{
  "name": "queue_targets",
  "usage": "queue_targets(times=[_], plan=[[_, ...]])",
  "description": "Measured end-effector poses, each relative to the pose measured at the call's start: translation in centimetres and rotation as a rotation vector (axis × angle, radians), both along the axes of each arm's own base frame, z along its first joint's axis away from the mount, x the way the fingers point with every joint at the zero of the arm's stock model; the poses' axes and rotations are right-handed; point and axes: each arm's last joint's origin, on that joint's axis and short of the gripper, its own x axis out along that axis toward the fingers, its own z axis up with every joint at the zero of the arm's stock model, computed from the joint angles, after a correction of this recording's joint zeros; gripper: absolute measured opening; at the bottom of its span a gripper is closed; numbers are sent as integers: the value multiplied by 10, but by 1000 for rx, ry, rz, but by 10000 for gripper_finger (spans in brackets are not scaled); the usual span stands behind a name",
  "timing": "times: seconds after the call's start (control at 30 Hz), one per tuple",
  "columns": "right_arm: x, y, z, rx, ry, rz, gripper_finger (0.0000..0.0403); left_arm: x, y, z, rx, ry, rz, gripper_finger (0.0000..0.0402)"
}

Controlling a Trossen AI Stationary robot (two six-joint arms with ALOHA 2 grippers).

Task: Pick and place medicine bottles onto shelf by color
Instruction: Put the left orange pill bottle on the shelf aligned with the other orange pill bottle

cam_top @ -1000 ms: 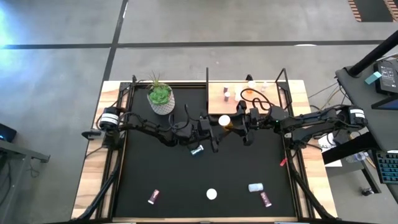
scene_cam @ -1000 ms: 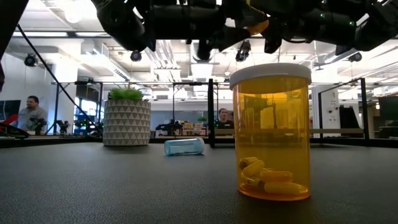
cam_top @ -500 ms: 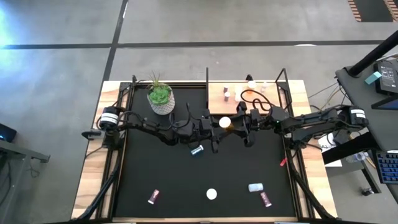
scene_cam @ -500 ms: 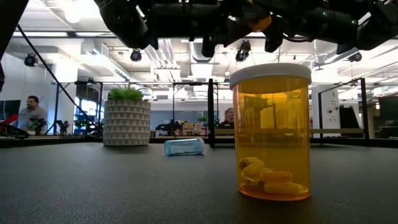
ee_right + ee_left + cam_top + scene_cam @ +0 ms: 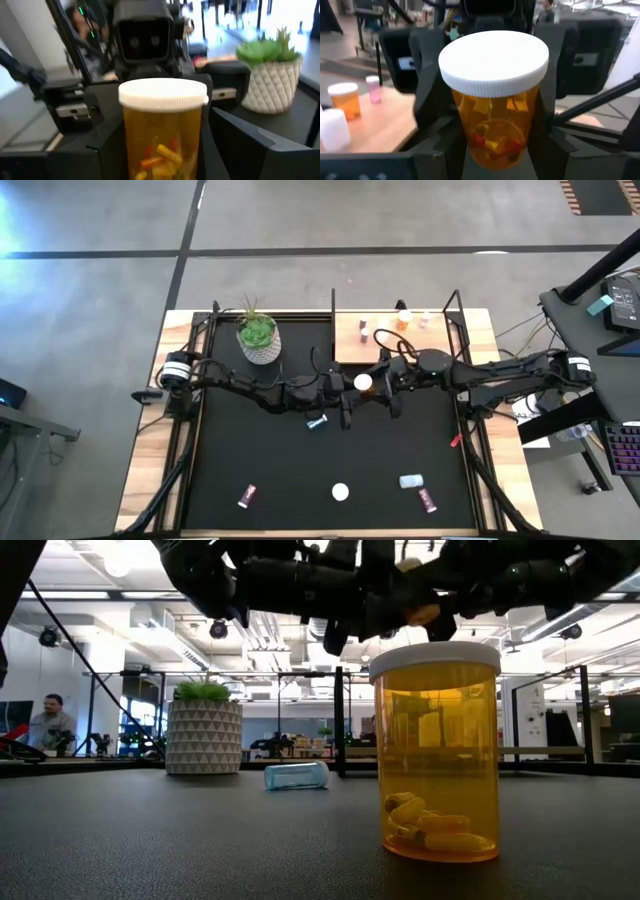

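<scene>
Mid-table, the left gripper (image 5: 347,387) pinches an orange bottle (image 5: 362,381) as the right gripper (image 5: 385,381) spreads around it. The right should withdraw only once that hold looks secure, with the shelf (image 5: 385,340) just beyond.

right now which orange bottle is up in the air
The orange bottle between the left gripper and right gripper, held up mid-table. The other orange ones stand on the shelf and the black mat.

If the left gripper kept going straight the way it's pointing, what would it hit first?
Beyond the orange bottle between its fingers, the left gripper faces the right gripper directly; that comes first, though depth is unclear.
</scene>
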Motion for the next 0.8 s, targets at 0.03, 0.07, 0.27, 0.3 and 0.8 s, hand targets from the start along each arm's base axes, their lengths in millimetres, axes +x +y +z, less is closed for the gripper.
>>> queue_targets(times=[0.03,0.07,0.27,0.3,0.8], plan=[[1,0,3,-3,30,0,260,0,0,-1,-13,13,-1,156],[2,0,5,-8,61,-1,265,0,0,-3,-21,26,-2,156],[9,-1,17,-8,158,-2,275,-1,-1,-10,-43,83,-4,155],[9,-1,18,-12,163,0,275,-1,-1,-10,-43,87,-5,155],[6,-1,17,-25,148,2,243,0,-1,-10,-41,91,3,170]])
